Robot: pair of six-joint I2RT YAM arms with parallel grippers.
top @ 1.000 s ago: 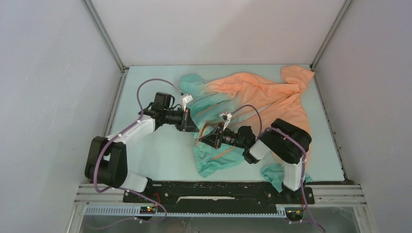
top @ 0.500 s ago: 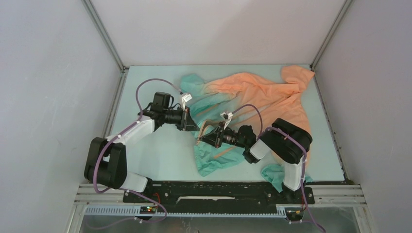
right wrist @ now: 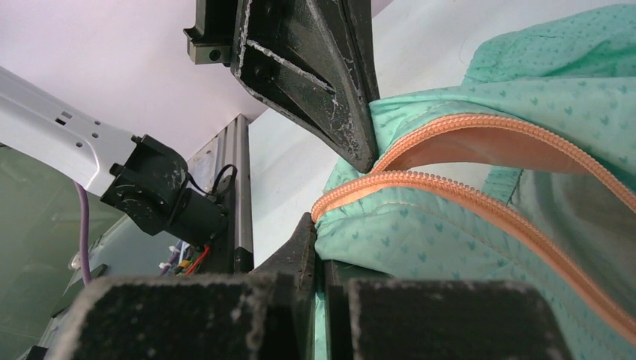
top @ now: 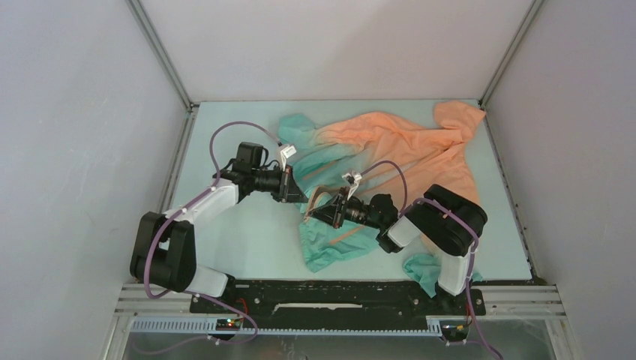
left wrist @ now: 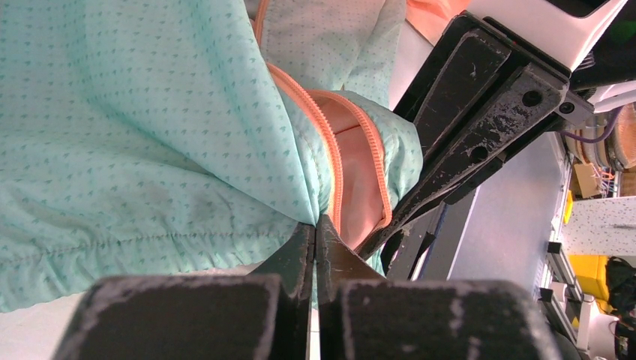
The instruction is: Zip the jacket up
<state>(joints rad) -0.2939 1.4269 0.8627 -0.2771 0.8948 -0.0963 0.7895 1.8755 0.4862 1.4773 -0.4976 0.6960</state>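
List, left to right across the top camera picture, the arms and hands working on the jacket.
left arm → left hand → right hand → right arm. Both hands are shut on the teal end of the jacket, which spreads behind them, so it has no single place in the order.

I can't tell where the slider sits on the zipper [left wrist: 335, 161]. My right arm [top: 450, 221] hides part of the jacket [top: 405, 146]; both wrist views crop its cloth.

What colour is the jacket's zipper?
The zipper is orange, set in the teal jacket fabric. The left wrist view shows it best.
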